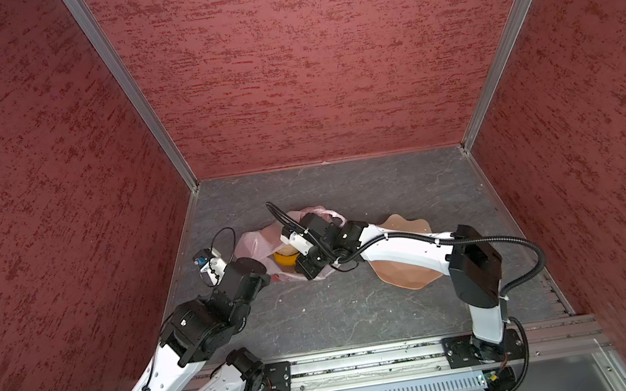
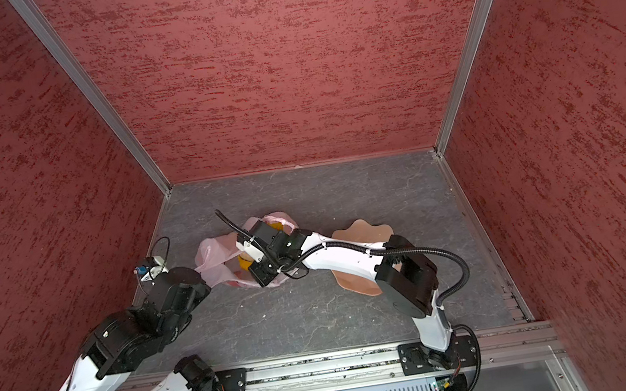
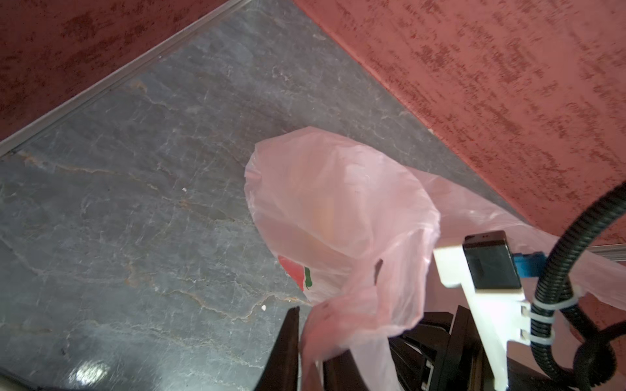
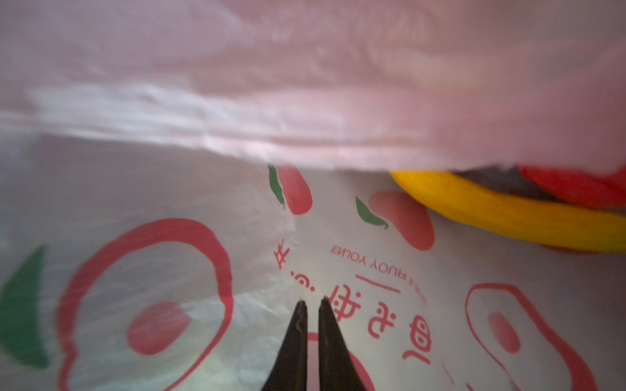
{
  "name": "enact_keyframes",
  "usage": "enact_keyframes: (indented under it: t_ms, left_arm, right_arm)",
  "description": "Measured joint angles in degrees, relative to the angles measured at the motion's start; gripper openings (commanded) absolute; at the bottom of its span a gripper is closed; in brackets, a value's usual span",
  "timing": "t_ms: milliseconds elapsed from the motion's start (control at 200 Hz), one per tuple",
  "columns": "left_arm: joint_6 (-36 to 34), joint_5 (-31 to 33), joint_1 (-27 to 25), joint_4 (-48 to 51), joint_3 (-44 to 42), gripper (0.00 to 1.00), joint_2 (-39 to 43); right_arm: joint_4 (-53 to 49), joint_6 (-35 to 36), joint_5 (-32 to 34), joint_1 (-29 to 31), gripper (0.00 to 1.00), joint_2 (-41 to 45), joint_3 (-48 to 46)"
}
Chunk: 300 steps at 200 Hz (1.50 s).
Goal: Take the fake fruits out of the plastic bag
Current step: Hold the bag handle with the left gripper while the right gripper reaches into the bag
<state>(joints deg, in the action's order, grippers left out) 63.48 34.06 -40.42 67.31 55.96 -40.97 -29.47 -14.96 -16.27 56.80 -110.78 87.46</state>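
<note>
Left tool (image 3: 318, 335) part open on bag (image 3: 338, 210), right tool (image 4: 313, 302) clenched and empty inside it, banana (image 4: 508, 216) and red fruit (image 4: 576, 186) close by.

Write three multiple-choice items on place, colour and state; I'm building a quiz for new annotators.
1. In both top views, the peach wavy-rimmed rigid bowl lies where from the translucent pink plastic bag? A. left B. right C. inside it
2. The curved toy fruit inside the bag is: A. green B. blue C. yellow
3. The left end effector is: A. part open on the bag B. open over the bowl C. holding the fruit
Answers: B, the bowl sits right of the bag; C, the right wrist view shows it yellow; A, pink film runs between its fingers.
</note>
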Motion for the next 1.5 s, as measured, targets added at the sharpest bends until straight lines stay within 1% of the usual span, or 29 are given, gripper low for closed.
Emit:
enact_keyframes:
  t_ms: [215,316,456,611,771,862,962,1077,1503]
  left_arm:
    - [2.69,-4.68,0.57,1.75,-2.71,0.15,-3.85]
    - [4.09,-5.64,0.57,2.21,-3.34,0.15,-5.57]
    - [6.03,-5.7,0.79,2.89,-4.76,0.14,-6.12]
    - [7.65,-5.73,1.88,3.58,-7.13,0.14,-6.12]
    - [8.28,-5.99,1.9,3.23,-9.07,0.13,-5.46]
    - [8.28,-6.69,1.9,2.27,-10.4,0.13,-4.66]
    - [8.24,-7.89,1.88,1.01,-11.85,0.13,-4.07]
    - [8.24,-9.44,1.29,-0.76,-13.22,0.13,-4.13]
    - [8.33,-12.96,-1.46,-7.1,-15.96,0.13,-10.84]
  right_arm:
    - [0.5,0.0,-2.34,0.0,0.11,0.0,-6.97]
    - [0.76,0.07,-2.32,-0.07,0.12,-0.02,-7.39]
    - [1.79,0.22,-1.2,-0.83,0.17,-0.02,-7.37]
    - [2.47,-0.87,2.56,-3.3,0.24,-0.02,-6.54]
    - [3.61,-3.3,7.26,-5.84,0.27,-0.02,-4.74]
    - [4.24,-4.31,9.29,-6.64,0.3,-0.02,-3.93]
    - [4.7,-5.05,11.41,-7.43,0.29,-0.07,-2.95]
    - [5.16,-5.46,11.8,-7.54,0.27,-0.35,-2.71]
    - [5.14,-6.12,9.92,-7.45,0.26,-0.35,-11.32]
